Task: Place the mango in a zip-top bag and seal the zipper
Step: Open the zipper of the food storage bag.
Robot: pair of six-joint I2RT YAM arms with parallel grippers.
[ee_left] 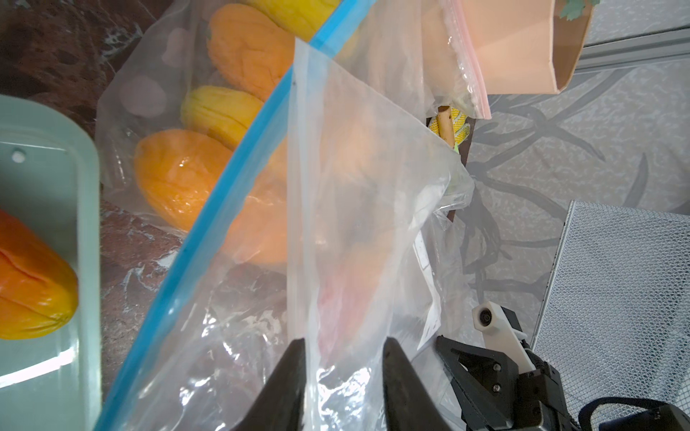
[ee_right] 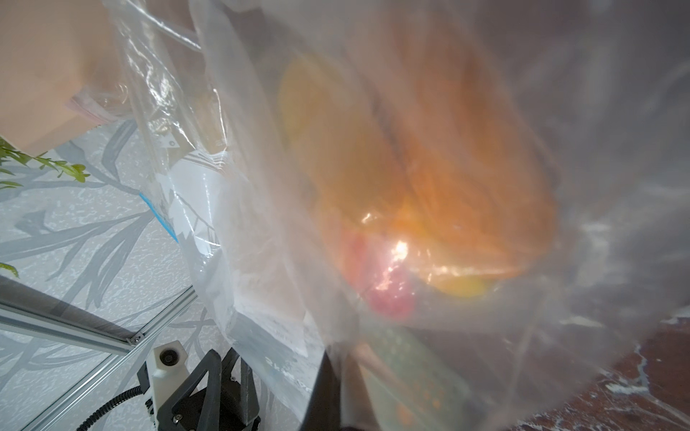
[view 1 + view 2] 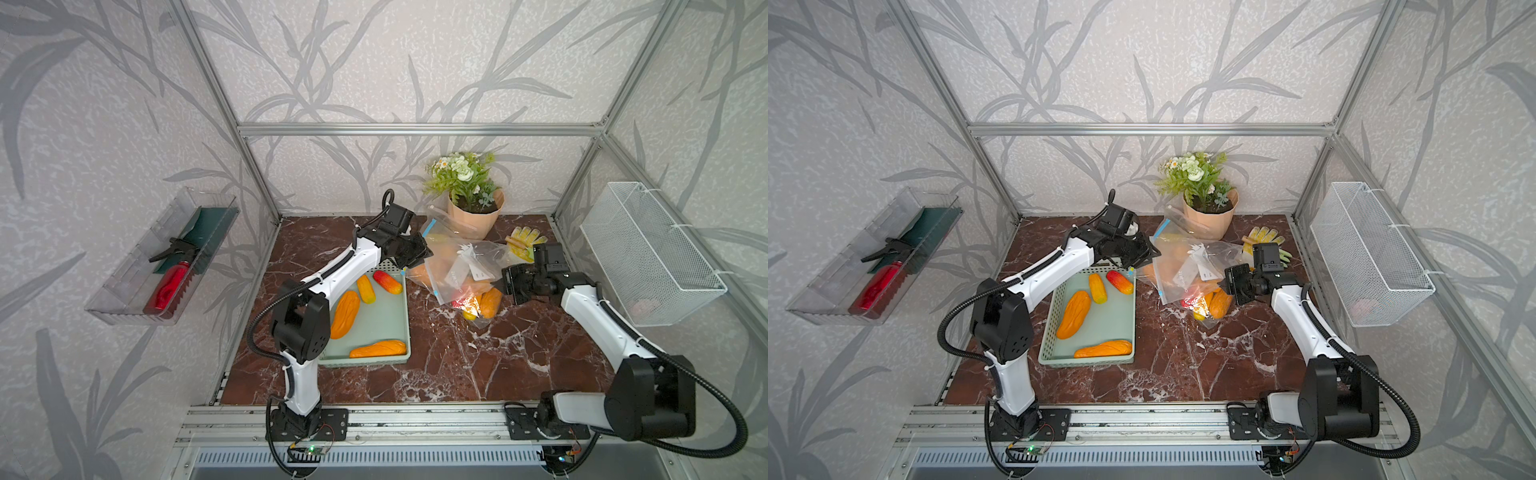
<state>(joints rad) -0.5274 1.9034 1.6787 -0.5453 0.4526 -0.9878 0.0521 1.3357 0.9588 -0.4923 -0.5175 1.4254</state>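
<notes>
A crinkly clear zip-top bag lies between my two grippers, with orange and yellow mangoes showing through it. Its light-blue zipper runs slantwise across the left wrist view. My left gripper is at the bag's left edge; its jaws stand apart with a sheet of the bag's film between them. My right gripper is shut on the bag's right side, and plastic drapes over its dark finger. Several more mangoes lie in the mint-green basket.
A potted plant with a pink-strip bag against it stands at the back, next to yellow gloves. A white wire basket hangs on the right wall. A clear tray with a red spray bottle hangs on the left wall. The table is brown marble.
</notes>
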